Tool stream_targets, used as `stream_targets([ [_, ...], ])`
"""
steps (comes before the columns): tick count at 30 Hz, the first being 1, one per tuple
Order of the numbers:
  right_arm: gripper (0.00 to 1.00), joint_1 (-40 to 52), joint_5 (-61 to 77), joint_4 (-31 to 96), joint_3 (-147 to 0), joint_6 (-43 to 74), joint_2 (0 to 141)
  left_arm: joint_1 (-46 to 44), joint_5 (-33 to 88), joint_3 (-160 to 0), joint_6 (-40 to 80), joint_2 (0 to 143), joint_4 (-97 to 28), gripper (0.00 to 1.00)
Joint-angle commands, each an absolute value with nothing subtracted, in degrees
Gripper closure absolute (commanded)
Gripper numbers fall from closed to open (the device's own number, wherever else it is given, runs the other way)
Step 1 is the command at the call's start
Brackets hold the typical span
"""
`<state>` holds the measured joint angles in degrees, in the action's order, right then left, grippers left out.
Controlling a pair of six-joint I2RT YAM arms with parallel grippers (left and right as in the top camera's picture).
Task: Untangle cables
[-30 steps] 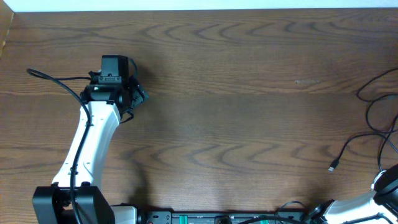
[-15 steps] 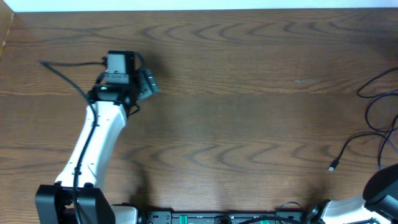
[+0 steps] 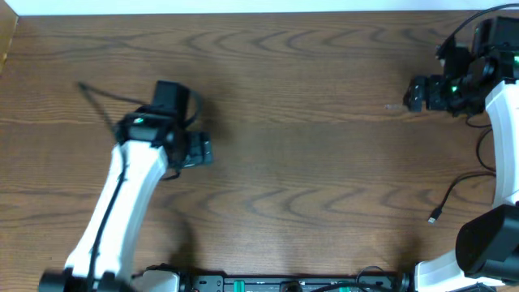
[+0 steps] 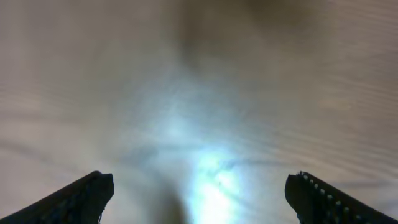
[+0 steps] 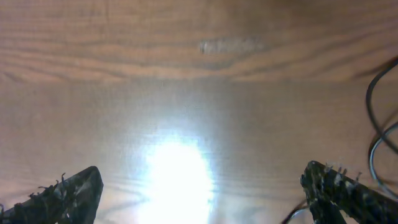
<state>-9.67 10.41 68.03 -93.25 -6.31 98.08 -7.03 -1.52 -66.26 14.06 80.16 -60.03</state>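
The dark wooden worktop (image 3: 308,122) fills the overhead view and is bare across its middle. The left arm (image 3: 122,211) reaches up from 7 o'clock towards 9 o'clock. The right arm (image 3: 504,122) stands along the 3 o'clock edge with its head at about 2 o'clock.

The left fingers (image 4: 87,190) are spread wide, with only wood grain and glare between them. The right fingers (image 5: 71,186) are also wide apart and grip nothing. The right pair hangs over bare worktop, just left of the cable loops.

The black cable (image 3: 462,180) lies at 3 to 4 o'clock, against the right edge. It runs in loose curves that pass beside and partly behind the right arm, and part of it leaves the picture. The right wrist view catches two of its curves (image 5: 371,93) at its 3 o'clock edge. The cable's small plug (image 3: 435,217) rests alone on the wood at 4 o'clock, pointing down and left towards the front edge.

No white cable shows in any view.

On progress, I judge that the visible stretch of black cable crosses nothing white and its plug end lies free, so that part looks separated. Whether the loops near the arm are knotted, and where the white cable lies, cannot be told, so completion stays unconfirmed.
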Motion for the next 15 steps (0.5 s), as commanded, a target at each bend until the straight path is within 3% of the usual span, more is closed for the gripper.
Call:
stream_targets([
  [1,0.01,-9.3,10.4,68.7,-91.9,-6.9,95.0,-4.4,-0.2,-67.9,16.6,72.9,-63.5,0.06],
  [15,0.01,-9.3,10.5,49.9,-59.6,-5.7,56.2,-3.9,-0.4,-56.0,15.7,45.2,-53.1,0.06],
])
